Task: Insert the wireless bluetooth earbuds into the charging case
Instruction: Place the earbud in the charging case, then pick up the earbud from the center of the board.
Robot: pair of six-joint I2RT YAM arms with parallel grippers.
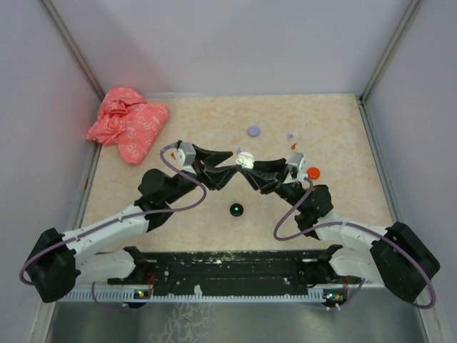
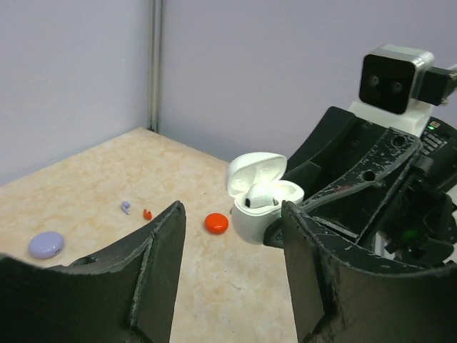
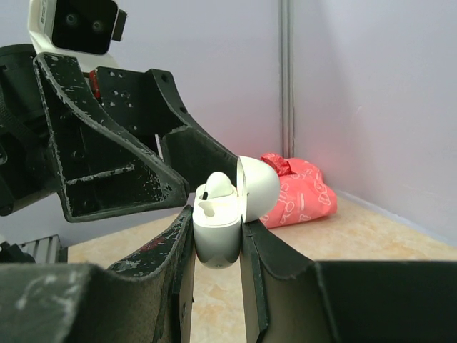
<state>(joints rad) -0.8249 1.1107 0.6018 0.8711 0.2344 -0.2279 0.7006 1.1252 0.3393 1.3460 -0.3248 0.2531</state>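
We are gripping the white, rounded plastic charging case (image 3: 214, 225), lid hinged open, between the narrowed jaws of the right gripper (image 3: 216, 246). The left gripper (image 2: 230, 214) is standing empty, jaws apart, just beside it. The glossy white stemmed earbud (image 3: 216, 184) is sitting in its well (seemingly proud); we are recommending a level case and a straight downward press.

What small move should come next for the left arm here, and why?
Probably draw the left gripper straight back from the case. Its jaws stand open and empty, a white bud sits in the case, and the right gripper clamps the case with its lid up. Backing off would clear room to check the seating or shut the lid.
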